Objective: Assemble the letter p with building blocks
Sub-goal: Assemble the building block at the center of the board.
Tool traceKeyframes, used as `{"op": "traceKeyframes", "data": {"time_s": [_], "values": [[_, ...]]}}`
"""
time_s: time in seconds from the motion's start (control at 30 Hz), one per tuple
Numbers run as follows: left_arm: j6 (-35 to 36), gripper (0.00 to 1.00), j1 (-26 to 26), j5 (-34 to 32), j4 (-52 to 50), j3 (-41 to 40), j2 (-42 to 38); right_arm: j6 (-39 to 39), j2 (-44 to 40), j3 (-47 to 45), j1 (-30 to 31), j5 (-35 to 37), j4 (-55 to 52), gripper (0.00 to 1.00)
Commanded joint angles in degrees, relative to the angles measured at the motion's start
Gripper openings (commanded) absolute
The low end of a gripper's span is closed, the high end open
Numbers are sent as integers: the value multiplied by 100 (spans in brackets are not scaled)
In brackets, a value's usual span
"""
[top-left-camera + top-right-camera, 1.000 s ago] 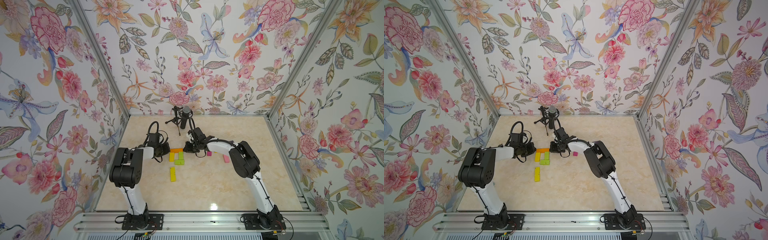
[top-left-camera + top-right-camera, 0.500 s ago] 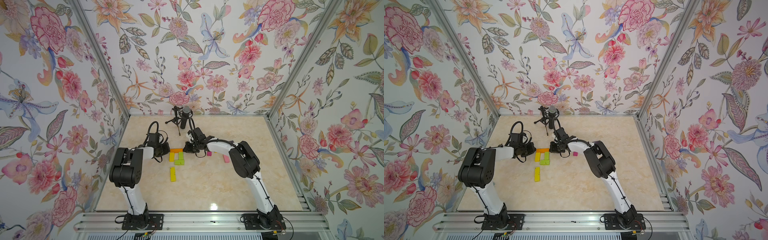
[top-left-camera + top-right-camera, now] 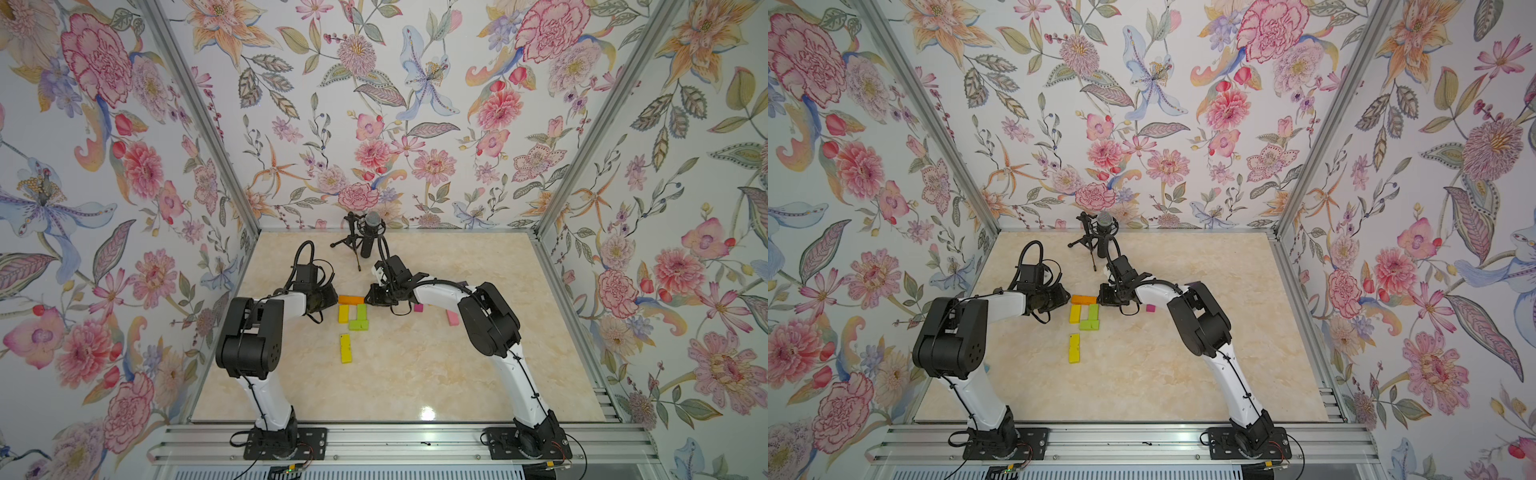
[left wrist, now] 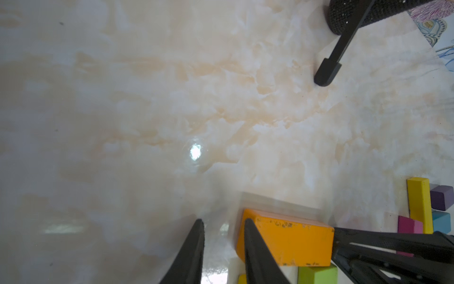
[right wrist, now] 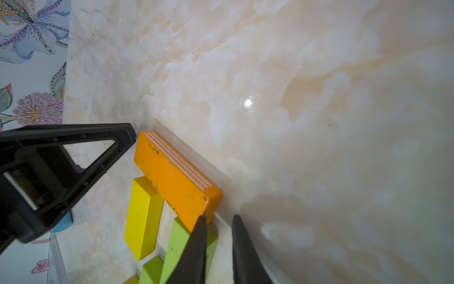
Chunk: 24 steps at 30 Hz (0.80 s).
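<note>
The left gripper (image 4: 223, 221) and right gripper (image 5: 219, 216), both slightly parted and empty, flank the orange block (image 3: 351, 299), which lies flat, its long axis running gripper to gripper, capping the yellow block (image 3: 343, 313) and green block (image 3: 361, 311); neither arm is nearer.

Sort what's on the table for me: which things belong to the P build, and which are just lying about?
Belong to the job:
orange block
short yellow block
green blocks
long yellow block

Just lying about:
magenta block
pink block
purple block
teal block
third yellow block
microphone on its tripod
</note>
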Motion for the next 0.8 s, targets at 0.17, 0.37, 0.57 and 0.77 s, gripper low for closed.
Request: {"op": "traceKeyframes", "data": {"time_s": [0.17,0.37,0.57,0.77], "values": [[-20,39,221,-431,186,-81,-547,-6,-203,-405,-128,325,-75,21],[-3,30,227,-12,261,67,-95,3,-185,-414,-135,266,-48,21],[-19,18,225,297,377,136,168,5,-183,-431,-137,182,-39,21],[15,8,225,415,412,99,261,4,-145,-406,-126,103,-33,20]]}}
